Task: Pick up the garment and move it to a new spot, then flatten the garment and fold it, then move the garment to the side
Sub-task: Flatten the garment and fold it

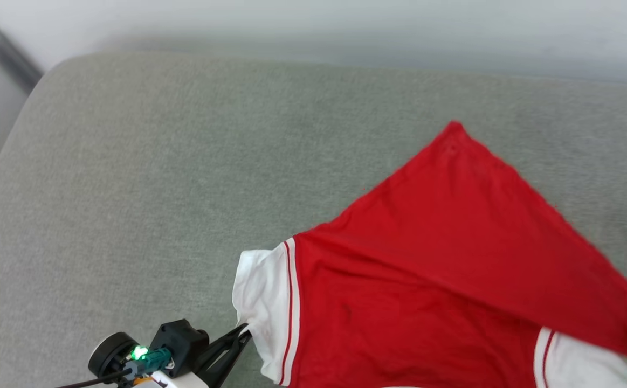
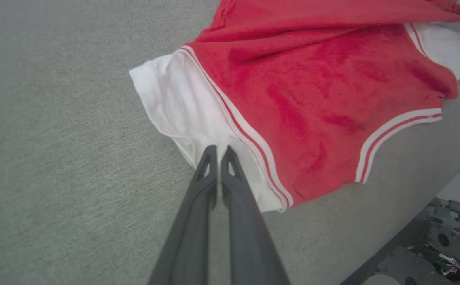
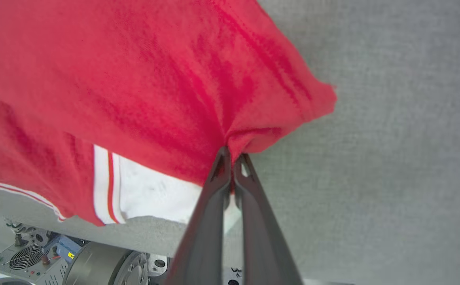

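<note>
Nearest, at 7 o'clock in the head view: left claw (image 1: 244,331), fingers pressed together on the lower edge of the white sleeve (image 1: 262,293). Off toward 4 o'clock: right claw (image 3: 233,153), likewise pinched tight on a bunched red fold just above the other sleeve (image 3: 154,194). Between them, garment (image 1: 426,258) lying on the grey cushion (image 1: 130,188), long axis along the 9-to-3 line, one red corner pointing away to 1 o'clock. Judged: gripped at both ends, left arm nearer; ready to lift or drag as a pair.
</note>
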You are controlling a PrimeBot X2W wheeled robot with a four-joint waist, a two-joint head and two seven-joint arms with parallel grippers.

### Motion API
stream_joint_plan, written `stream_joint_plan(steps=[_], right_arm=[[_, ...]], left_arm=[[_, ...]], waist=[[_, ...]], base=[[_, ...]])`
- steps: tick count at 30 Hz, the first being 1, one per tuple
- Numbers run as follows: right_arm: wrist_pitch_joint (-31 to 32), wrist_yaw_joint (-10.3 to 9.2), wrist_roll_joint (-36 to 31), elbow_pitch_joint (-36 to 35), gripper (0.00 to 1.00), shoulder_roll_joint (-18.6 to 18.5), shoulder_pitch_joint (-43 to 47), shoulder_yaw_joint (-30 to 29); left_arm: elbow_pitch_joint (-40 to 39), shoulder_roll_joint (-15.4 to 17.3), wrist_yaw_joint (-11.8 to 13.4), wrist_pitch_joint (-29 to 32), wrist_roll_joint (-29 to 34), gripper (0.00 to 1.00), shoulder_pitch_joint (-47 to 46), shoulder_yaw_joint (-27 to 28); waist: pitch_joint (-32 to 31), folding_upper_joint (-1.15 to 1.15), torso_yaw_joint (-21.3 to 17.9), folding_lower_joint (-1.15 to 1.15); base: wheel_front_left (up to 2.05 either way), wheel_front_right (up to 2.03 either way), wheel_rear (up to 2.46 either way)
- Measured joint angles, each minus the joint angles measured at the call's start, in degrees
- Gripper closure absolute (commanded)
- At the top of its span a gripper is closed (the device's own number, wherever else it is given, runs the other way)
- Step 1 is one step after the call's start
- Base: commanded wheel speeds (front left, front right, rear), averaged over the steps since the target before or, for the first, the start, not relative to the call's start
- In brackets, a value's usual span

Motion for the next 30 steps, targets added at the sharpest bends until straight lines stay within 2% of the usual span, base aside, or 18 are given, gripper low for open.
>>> stream_joint_plan(steps=[7,12,13,14,19,23,26,30], right_arm=[[-2.0,0.0,1.0,-4.0,1.0,5.9,13.2,-3.5],[-3.6,0.0,0.9,-2.9,1.0,6.3,15.2,-2.9],[-3.9,0.0,0.9,-2.6,0.46,6.3,15.2,-2.6],[-4.0,0.0,1.3,-2.5,0.0,6.3,15.2,-2.4],[-5.0,0.0,2.9,-3.3,0.0,4.4,14.7,-2.2],[-4.5,0.0,2.9,-7.1,0.0,-0.4,12.6,-0.7],[-3.0,0.0,4.3,-10.4,0.0,-2.7,9.1,-0.2],[-0.1,0.0,5.3,-14.3,0.0,-3.9,1.2,1.5]], left_arm=[[1.3,-0.8,0.4,-1.2,-0.6,1.0,1.1,-0.3],[1.3,-1.0,0.7,-1.5,-0.7,1.0,1.2,-0.3],[1.2,-1.0,0.7,-1.6,-0.8,1.0,1.3,-0.3],[1.1,-1.0,0.8,-1.5,-0.8,1.0,1.3,-0.4],[0.2,-0.9,0.9,-1.5,-0.8,1.0,1.2,-0.5],[-0.8,-0.7,0.9,-1.4,-0.5,1.0,0.7,-0.3],[-2.1,-0.7,1.0,-1.5,-0.5,1.0,-0.3,0.4],[-3.4,-0.3,1.2,-2.0,0.1,1.0,-1.5,1.2]], waist=[[-3.8,0.0,-2.5,0.0],[-4.7,0.0,-2.7,0.0],[-4.8,0.0,-2.6,0.0],[-4.8,0.0,-2.6,0.0],[-4.3,0.0,-2.0,0.0],[-3.4,0.0,-1.0,0.01],[-2.3,0.0,0.0,0.01],[-0.5,0.0,1.8,0.02]], base=[[0.0,0.0,0.0],[0.0,0.0,0.0],[0.0,0.0,0.0],[0.0,0.0,0.0],[0.0,0.0,0.0],[0.0,0.0,0.0],[0.0,0.0,0.0],[0.0,0.0,0.0]])
